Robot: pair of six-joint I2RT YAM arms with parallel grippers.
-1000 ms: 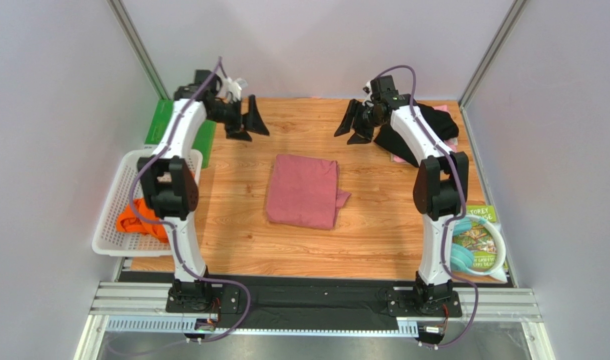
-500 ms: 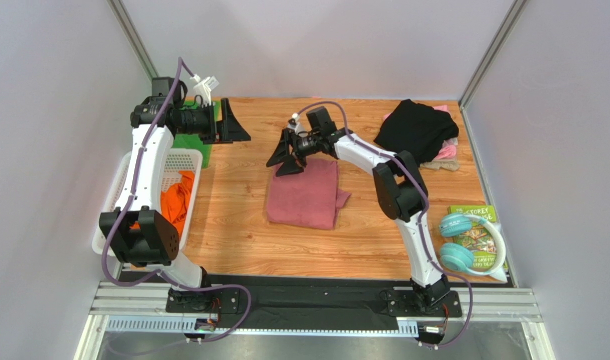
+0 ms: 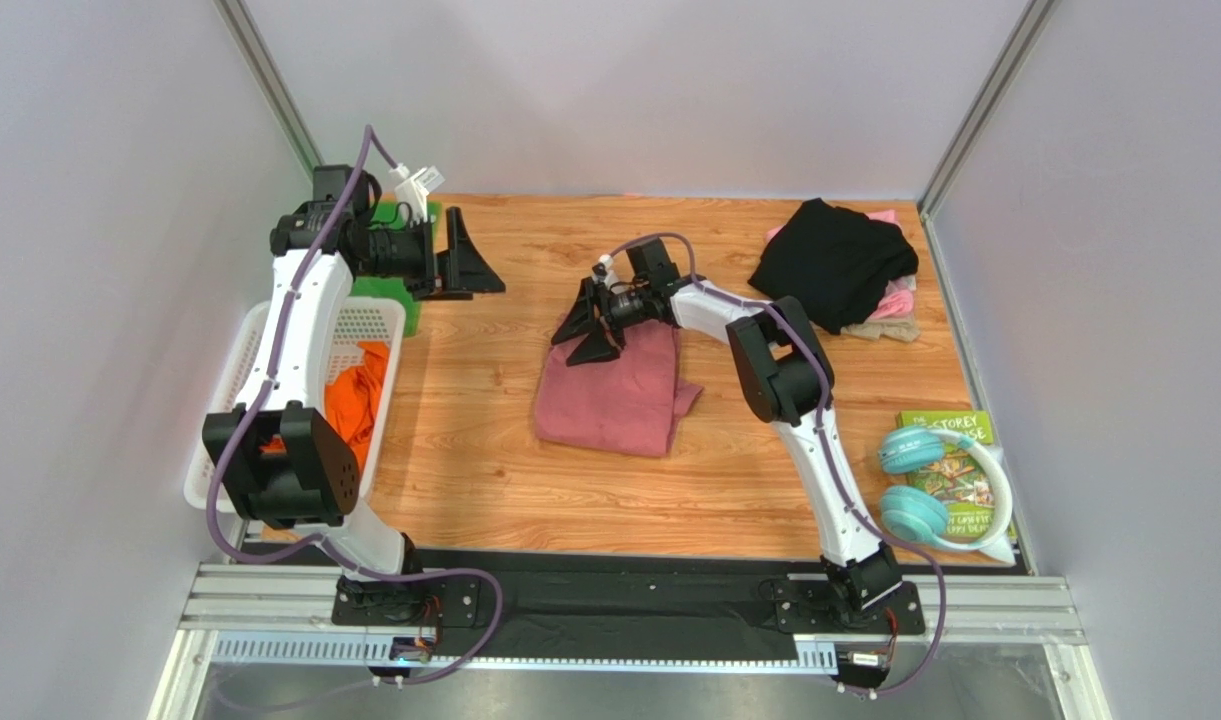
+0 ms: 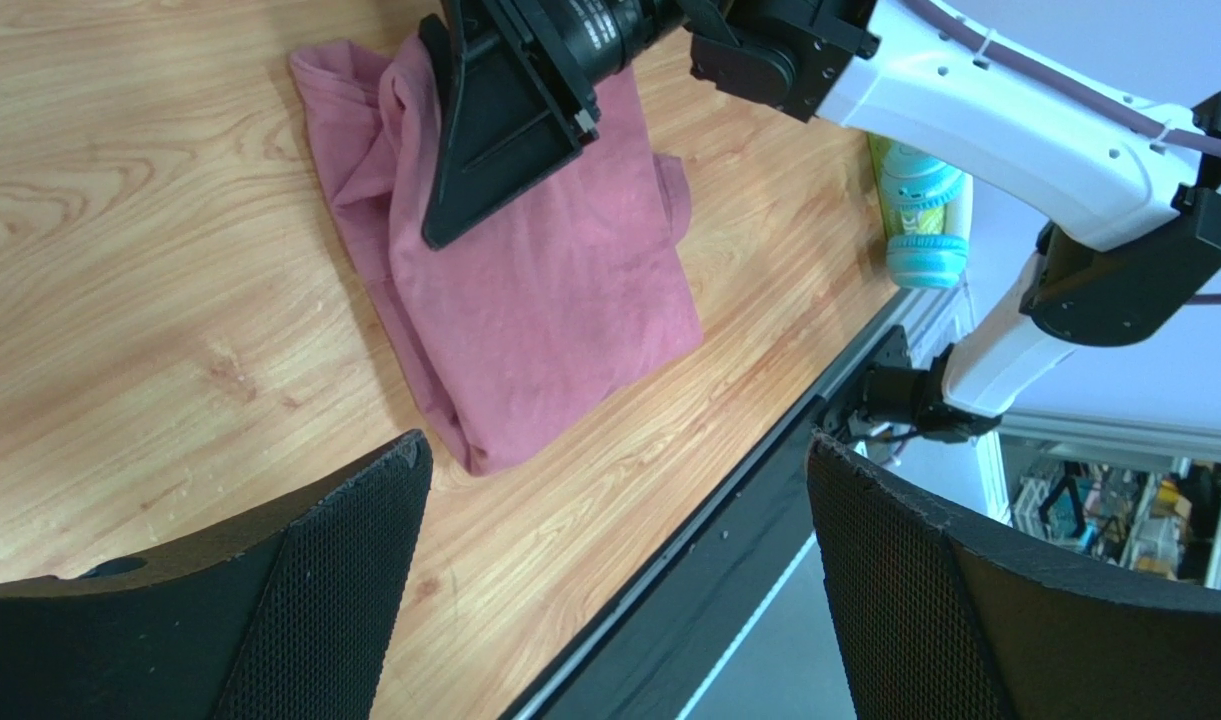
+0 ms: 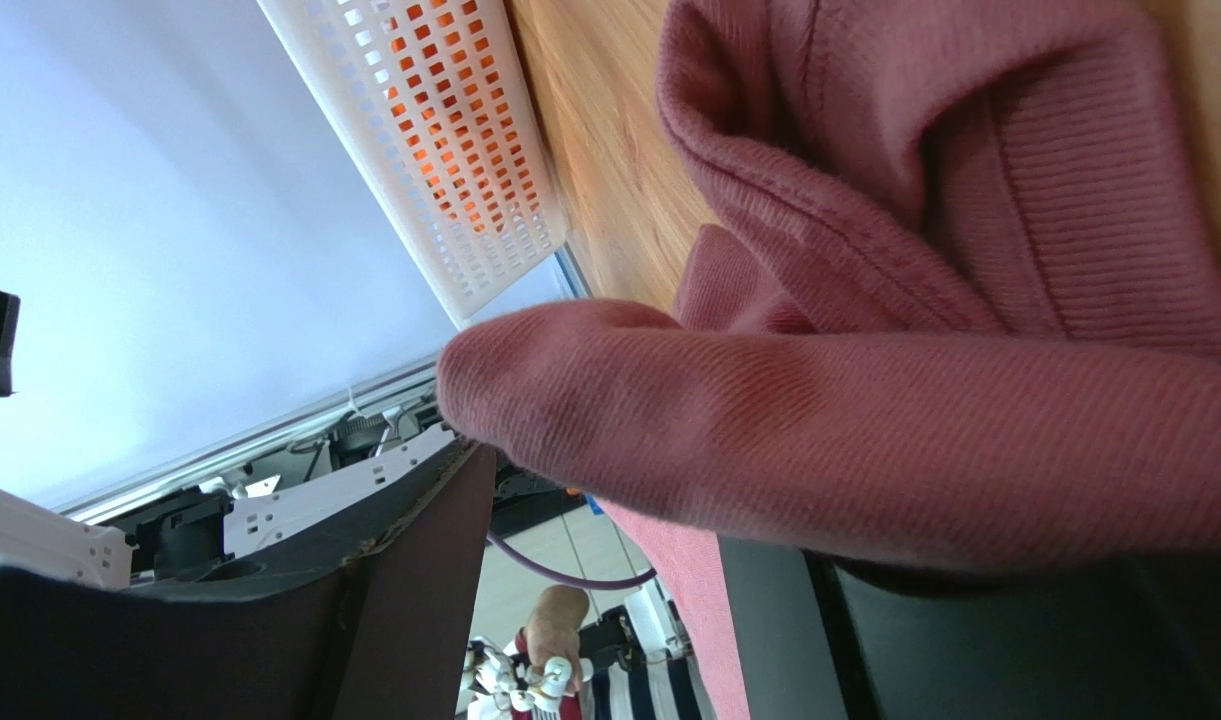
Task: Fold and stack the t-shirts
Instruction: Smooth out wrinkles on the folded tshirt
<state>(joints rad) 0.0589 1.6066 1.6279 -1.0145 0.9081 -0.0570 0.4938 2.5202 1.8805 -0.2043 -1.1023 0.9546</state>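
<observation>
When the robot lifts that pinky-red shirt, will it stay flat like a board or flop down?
Probably flop: the dusty-rose t-shirt bulges in a soft rounded roll at the right fingers. It looks like thin ribbed cloth, so likely light. Its folded layers may slide apart, since one corner pokes out loosely.

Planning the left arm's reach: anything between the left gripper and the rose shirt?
Only bare wood tabletop lies between left gripper and rose shirt, clear in the top view.

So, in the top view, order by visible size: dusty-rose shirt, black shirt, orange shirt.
1. dusty-rose shirt and black shirt: about alike, unranked.
2. orange shirt: smallest, partly hidden in the basket.
</observation>
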